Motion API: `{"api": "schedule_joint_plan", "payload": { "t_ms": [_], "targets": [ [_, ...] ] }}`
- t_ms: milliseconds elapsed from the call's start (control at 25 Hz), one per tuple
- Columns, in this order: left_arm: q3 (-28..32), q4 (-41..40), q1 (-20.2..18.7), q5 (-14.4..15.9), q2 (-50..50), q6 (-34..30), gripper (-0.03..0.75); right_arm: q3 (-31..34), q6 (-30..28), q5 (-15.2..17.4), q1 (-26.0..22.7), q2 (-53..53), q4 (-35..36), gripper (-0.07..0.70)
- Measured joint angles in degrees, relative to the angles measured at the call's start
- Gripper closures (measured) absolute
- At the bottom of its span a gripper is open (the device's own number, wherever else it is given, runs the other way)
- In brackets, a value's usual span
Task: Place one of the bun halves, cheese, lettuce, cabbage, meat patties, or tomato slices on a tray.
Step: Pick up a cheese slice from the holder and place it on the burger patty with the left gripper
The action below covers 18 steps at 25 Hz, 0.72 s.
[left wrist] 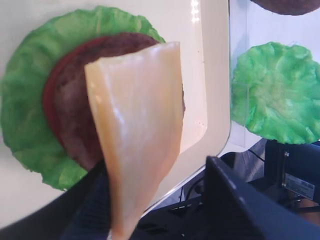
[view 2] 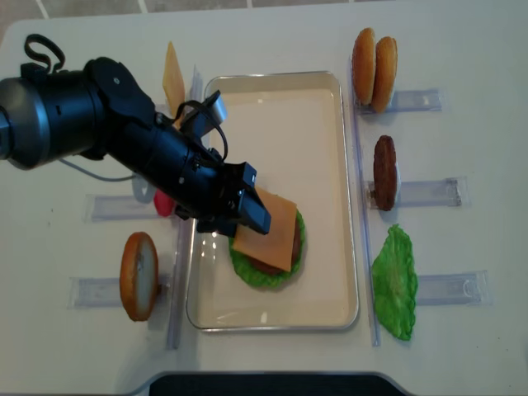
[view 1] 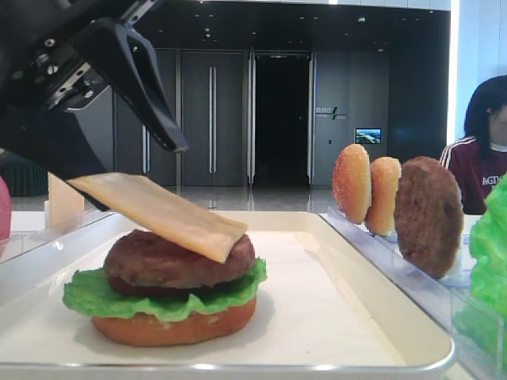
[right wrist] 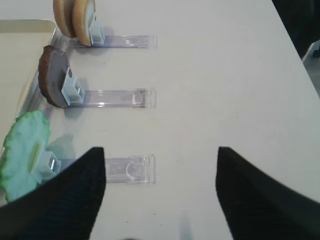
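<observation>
Cheese [view 1: 162, 212], a thin, smooth, pale yellow-orange square slice, slants down from the left gripper [view 1: 119, 170] onto the stack on the large cream-white rectangular tray [view 1: 333, 317]. Its low corner rests on the thick brown meat patty [view 1: 170, 261], while its high edge lies by the lower black finger [view 1: 55, 154]. The upper finger [view 1: 142, 79] stands clear above the slice, so the jaws look parted and the grip appears let go or nearly so. From the gripper the slice runs forward and down, its long slope pointing toward the tray's middle; the left arm is plainly the nearer one. Beneath the patty sit a ruffled bright green lettuce leaf [view 1: 158, 297] and a golden-brown bottom bun half [view 1: 170, 326]. The slice appears stiff enough to hold its slant rather than drape, so it may settle off-centre once the lower finger slides away. Outside the tray, three more round bun halves [view 1: 366, 190], a spare patty [view 1: 428, 215] and another green leaf [view 2: 394, 280] stand in clear plastic racks [right wrist: 117, 97]. The right gripper [right wrist: 161, 192] hangs wide and empty above the white table [right wrist: 225, 75].
</observation>
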State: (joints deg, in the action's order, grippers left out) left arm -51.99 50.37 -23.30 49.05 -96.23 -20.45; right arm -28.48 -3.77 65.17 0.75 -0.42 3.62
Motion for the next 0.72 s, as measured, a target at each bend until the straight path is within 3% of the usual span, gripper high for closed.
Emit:
{"api": "schedule_joint_plan", "payload": {
  "t_ms": [160,480,720],
  "targets": [
    [0.0,-0.9,0.0,-0.6,0.7,0.9,0.232,0.0,0.0,0.0,0.0,0.0,0.0,0.153],
    [0.0,-5.0,0.0,-0.8,1.8,4.6,0.223,0.0,0.0,0.0,0.0,0.0,0.0,0.153],
    [-0.1,-12.6,0.0,-0.8,3.8,11.0,0.22,0.0,0.0,0.0,0.0,0.0,0.0,0.153]
  ]
}}
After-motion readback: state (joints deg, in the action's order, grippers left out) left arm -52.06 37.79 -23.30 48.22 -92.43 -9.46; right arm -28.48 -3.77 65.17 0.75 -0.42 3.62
